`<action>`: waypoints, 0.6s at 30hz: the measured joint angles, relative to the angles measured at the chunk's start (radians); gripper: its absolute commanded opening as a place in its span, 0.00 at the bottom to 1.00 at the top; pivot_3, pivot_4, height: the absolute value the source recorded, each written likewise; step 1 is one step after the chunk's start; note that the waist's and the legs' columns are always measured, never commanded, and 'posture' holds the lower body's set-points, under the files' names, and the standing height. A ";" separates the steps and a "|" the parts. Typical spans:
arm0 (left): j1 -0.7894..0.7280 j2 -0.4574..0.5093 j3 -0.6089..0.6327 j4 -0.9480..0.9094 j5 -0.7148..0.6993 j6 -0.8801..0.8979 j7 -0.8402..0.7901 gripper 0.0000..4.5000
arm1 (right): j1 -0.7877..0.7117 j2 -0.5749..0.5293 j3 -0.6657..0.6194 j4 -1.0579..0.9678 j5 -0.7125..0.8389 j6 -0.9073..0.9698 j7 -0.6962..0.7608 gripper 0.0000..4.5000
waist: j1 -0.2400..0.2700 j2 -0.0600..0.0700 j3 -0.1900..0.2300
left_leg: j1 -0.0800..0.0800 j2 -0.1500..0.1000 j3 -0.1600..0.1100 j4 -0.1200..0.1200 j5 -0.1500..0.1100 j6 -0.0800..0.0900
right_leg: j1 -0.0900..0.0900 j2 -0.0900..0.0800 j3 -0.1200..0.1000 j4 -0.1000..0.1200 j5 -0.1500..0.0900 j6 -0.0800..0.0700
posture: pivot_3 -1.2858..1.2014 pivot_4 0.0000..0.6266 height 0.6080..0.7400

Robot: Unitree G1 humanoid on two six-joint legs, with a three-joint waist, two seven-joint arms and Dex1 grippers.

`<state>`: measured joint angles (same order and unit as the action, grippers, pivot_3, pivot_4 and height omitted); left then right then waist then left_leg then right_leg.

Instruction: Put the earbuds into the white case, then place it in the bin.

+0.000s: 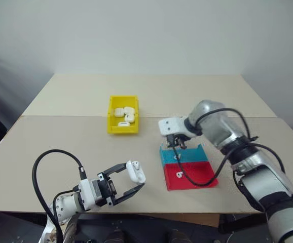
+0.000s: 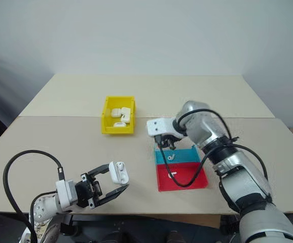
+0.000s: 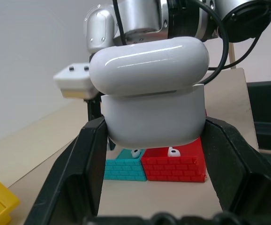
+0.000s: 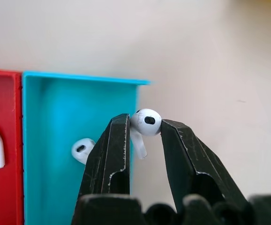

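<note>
My left gripper [image 1: 135, 177] is shut on the white case [image 1: 135, 171], held upright near the table's front edge with its lid flipped up. In the left wrist view the case [image 3: 152, 93] sits between both black fingers [image 3: 86, 154]. My right gripper [image 1: 176, 145] hangs just above the teal tray [image 1: 189, 155], shut on one earbud [image 4: 147, 121] pinched by its head, stem hanging down. A second earbud [image 4: 82, 150] lies in the teal tray, and a third [image 1: 179, 174] lies in the red tray [image 1: 199, 177]. The yellow bin [image 1: 111, 114] stands at the table's middle, left of the right gripper.
Several white cases [image 1: 124, 114] lie inside the yellow bin. The teal and red trays lie one behind the other near the front right of the table. A black cable [image 1: 45, 167] loops up from my left arm. Bare tabletop lies between the bin and my left gripper.
</note>
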<state>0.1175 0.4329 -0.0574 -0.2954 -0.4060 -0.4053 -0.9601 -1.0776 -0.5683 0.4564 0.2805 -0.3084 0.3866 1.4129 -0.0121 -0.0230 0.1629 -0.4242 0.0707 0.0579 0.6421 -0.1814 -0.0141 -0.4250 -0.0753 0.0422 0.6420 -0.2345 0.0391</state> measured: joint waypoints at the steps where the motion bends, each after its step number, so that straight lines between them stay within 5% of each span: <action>1: -0.007 -0.003 0.000 0.000 -0.008 0.005 0.004 0.60 | 0.015 -0.010 -0.040 -0.039 0.029 0.040 -0.001 0.28 | 0.001 0.000 0.000 | 0.000 0.000 0.000 0.000 0.000 0.000 | 0.000 0.000 0.000 0.000 0.000 0.000 | 0.52 0.24 1.00; 11: -0.207 -0.040 0.005 -0.003 -0.069 0.162 0.099 0.60 | 0.128 -0.032 -0.608 -0.535 0.555 0.799 -0.090 0.28 | -0.005 0.000 0.000 | 0.001 0.000 -0.002 0.000 0.000 0.000 | 0.001 0.001 0.000 0.000 0.001 0.001 | 0.52 0.24 1.00; 18: -0.325 -0.090 -0.006 0.084 -0.087 0.171 0.058 0.60 | 0.084 0.190 -0.969 -0.674 0.828 1.204 -0.273 0.28 | -0.004 0.000 0.000 | 0.000 0.000 -0.003 0.000 0.000 0.000 | 0.002 0.002 0.000 0.000 0.001 0.001 | 0.52 0.24 1.00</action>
<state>-0.2078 0.3432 -0.0632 -0.2110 -0.4926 -0.2342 -0.9019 -0.9941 -0.3786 -0.5125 -0.3933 0.5201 1.5903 1.1395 -0.0166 -0.0233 0.1629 -0.4240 0.0705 0.0550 0.6423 -0.1813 -0.0137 -0.4232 -0.0737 0.0422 0.6422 -0.2334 0.0405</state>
